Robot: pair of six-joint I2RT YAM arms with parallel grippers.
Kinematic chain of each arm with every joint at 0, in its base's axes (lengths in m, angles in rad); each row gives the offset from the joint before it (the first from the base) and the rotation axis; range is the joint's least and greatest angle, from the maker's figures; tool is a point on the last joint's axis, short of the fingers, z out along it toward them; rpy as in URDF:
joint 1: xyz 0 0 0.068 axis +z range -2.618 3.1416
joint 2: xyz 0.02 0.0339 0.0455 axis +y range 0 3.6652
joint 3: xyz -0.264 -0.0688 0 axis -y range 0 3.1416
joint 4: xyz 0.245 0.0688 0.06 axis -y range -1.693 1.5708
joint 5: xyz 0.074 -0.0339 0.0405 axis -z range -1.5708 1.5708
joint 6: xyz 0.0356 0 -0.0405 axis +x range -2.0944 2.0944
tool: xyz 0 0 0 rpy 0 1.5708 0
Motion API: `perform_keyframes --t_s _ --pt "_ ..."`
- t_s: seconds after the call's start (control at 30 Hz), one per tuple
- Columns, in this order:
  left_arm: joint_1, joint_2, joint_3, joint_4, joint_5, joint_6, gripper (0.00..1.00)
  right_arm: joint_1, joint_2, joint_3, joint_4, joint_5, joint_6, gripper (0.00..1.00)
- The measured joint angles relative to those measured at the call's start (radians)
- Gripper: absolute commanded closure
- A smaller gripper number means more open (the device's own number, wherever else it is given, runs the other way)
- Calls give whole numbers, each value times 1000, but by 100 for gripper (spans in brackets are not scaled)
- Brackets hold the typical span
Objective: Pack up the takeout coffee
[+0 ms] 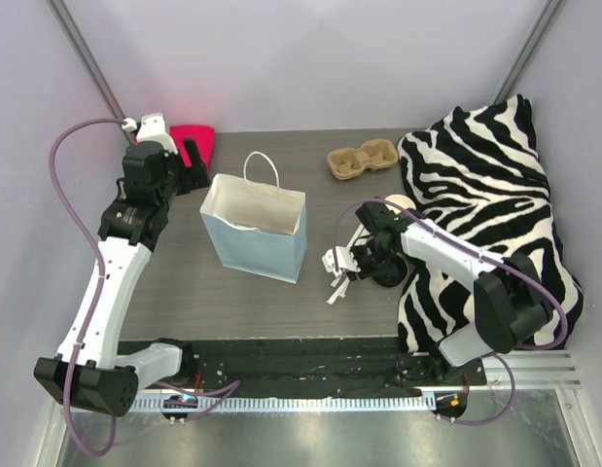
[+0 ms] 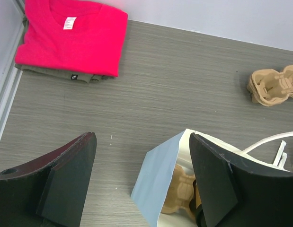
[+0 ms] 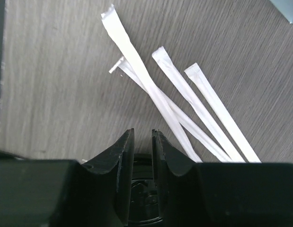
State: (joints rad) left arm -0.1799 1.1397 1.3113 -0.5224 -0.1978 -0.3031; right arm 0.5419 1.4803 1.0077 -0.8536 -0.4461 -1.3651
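Note:
The light blue paper bag (image 1: 257,233) stands open at mid table. In the left wrist view the bag (image 2: 160,179) holds a brown pulp carrier (image 2: 182,194) with something black beside it, mostly hidden. A pale round rim (image 1: 399,202), perhaps the coffee cup, shows behind my right arm, next to the zebra cloth. My left gripper (image 1: 196,161) (image 2: 141,137) is open and empty, above the bag's left edge. My right gripper (image 1: 339,265) (image 3: 142,131) is shut to a narrow slit, empty, low over the paper-wrapped straws (image 3: 184,99). A round black thing (image 3: 144,198) shows under its fingers.
A second pulp carrier (image 1: 362,159) (image 2: 274,85) lies at the back of the table. A folded red shirt (image 1: 195,139) (image 2: 73,35) lies at the back left. A zebra-striped cloth (image 1: 485,204) covers the right side. The straws (image 1: 335,287) lie right of the bag.

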Motion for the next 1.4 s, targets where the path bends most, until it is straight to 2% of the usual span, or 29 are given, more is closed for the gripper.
perform_keyframes --t_s 0.43,0.9,1.23,1.4 --pt "19 36 14 -13 34 -4 16 -85 131 -1 74 29 -126 67" --pt "37 56 16 -21 43 -4 16 -93 208 61 100 39 -129 65" --pt "45 63 16 -26 46 -4 16 -93 253 68 106 54 -152 65" --pt "45 63 16 -30 46 -4 16 -93 260 68 105 59 -172 69"
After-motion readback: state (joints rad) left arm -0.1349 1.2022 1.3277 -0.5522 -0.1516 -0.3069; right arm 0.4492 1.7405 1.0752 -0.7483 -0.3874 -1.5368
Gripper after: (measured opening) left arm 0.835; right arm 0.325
